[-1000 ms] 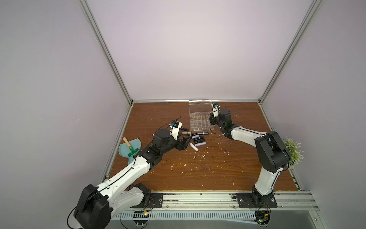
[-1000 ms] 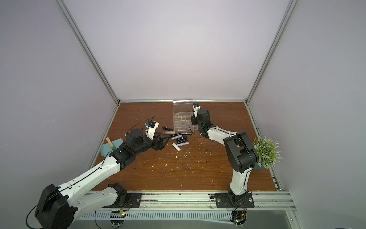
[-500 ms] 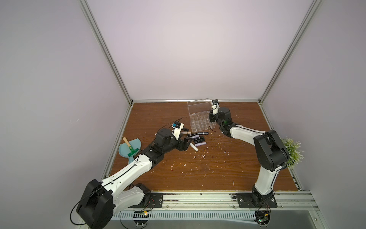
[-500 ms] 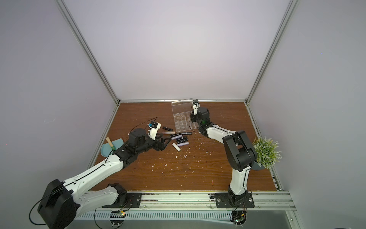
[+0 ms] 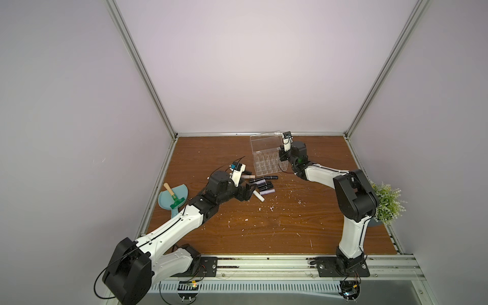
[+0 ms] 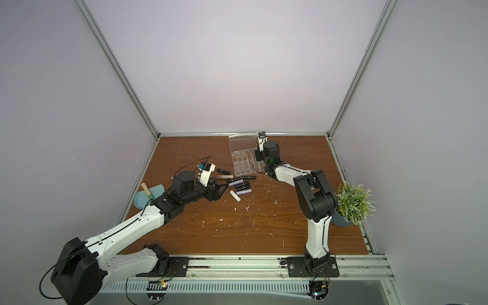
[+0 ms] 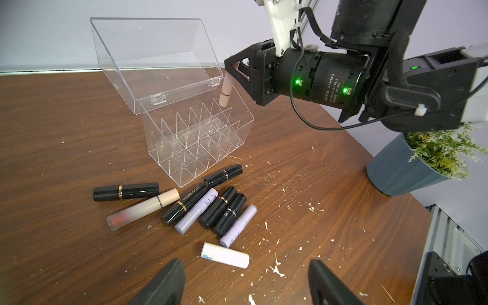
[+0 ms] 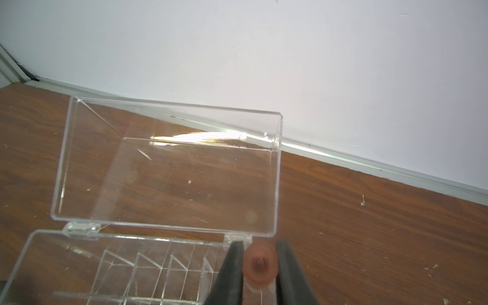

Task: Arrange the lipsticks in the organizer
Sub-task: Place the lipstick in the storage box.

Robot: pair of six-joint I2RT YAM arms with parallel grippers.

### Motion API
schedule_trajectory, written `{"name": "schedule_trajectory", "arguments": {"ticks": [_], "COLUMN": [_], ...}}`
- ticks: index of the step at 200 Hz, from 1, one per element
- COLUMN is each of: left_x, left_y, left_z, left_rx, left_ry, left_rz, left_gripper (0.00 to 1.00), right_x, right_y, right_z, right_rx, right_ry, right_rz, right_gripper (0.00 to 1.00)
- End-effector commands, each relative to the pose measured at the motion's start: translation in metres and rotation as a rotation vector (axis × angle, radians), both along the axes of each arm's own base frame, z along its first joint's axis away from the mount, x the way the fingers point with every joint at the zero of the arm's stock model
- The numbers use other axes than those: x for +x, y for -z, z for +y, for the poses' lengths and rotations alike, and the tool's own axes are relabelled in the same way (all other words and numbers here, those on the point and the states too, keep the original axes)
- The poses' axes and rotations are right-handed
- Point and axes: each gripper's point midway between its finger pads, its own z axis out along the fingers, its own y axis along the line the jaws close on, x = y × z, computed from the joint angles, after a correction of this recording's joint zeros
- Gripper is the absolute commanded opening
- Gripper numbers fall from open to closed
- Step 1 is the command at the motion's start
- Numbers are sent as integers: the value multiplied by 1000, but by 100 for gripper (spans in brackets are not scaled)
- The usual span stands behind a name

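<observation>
Taking the rail side of the brown wooden tabletop (image 5: 264,224) as 6 o'clock, the left gripper (image 5: 248,193) is nearest. Its jaws stand wide apart and hold nothing. It hangs high at the 7 o'clock edge of the loose lipsticks, just short of a cream-white cylindrical tube (image 7: 225,255).

Beyond that tube the rest lie flat in a close huddle:
- two lilac tubes (image 7: 239,225)
- several glossy black tubes with gold bands (image 7: 223,207)
- a long frosted peach tube with a red end (image 7: 144,208)

At 12 o'clock from them stands the clear acrylic organizer (image 7: 219,148). Its grid of square cells shows nothing inside. Its hinged transparent lid (image 7: 155,58) is tipped back toward the far wall.

The right gripper (image 8: 260,264) is pinched shut on a peach-pink tube (image 7: 226,91), gripping its upper end. The tube hangs nearly upright, leaning a little, over the corner cell at the organizer's 2 o'clock, beside the hinge. Its lower end sits at about rim level. Whether it has entered the cell cannot be told.

The step in hand looks like the first insertion. To do it well:
- Straighten the tube so it is plumb over the cell's centre.
- Lower it slowly, so the end clears the thin dividers and the hinge.
- Open the jaws only once most of the tube is inside.

A tilted tube could catch a divider and shove the light box.
</observation>
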Motion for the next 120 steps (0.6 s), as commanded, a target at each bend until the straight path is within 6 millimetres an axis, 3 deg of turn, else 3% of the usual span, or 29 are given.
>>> {"name": "schedule_trajectory", "arguments": {"ticks": [1,97,109,120], "left_x": [1,-4,-4,-5], "left_y": [-19,-15,-14,-14], "left_z": [-7,-6,-5,-4], "left_rx": [-20,-37,-32,-27], "left_ry": [28,30,28,27], "left_rz": [-39,-34,-34,-35], "left_gripper": [78,78,78,78], "right_x": [1,-15,-16,-17], "right_y": [-22,-10,-10,-11], "right_z": [-4,-6,-5,-4], "right_rx": [33,64,68,73], "right_ry": [16,0,-4,-9], "right_rz": [-52,7,12,10], "right_gripper": [11,13,16,25]}}
